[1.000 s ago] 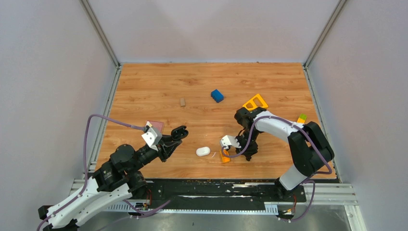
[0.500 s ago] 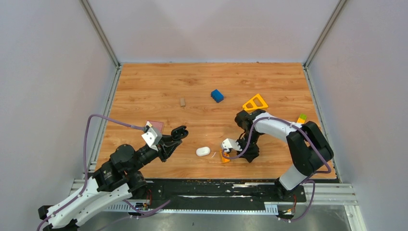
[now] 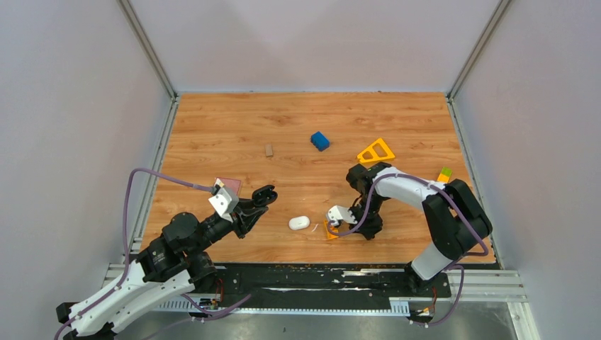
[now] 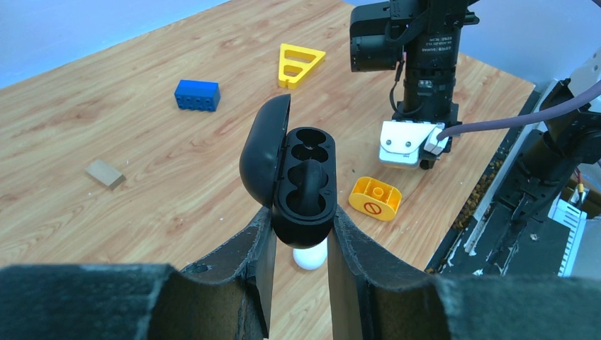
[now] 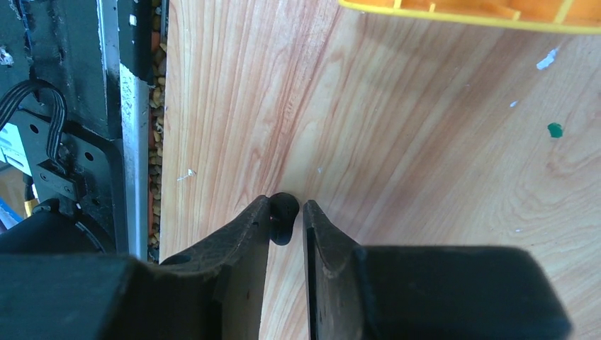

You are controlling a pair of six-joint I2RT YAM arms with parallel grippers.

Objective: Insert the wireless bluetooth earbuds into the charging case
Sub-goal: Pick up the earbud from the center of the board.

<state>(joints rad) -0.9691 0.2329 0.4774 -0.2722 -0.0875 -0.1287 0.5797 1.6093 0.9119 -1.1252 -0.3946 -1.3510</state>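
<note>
Black, with its lid swung open, the charging case [image 4: 305, 177] is clamped in the left gripper [image 4: 301, 216] above the counter [image 3: 234, 127]. At 3 o'clock from a white oval pebble [image 3: 299, 222], the right gripper [image 5: 285, 205] brackets a small black earbud [image 5: 283, 216] lying on the wood. Its jaws are nearly together, but I cannot tell whether they actually pinch it.

Bright even light, soft shadows.
</note>
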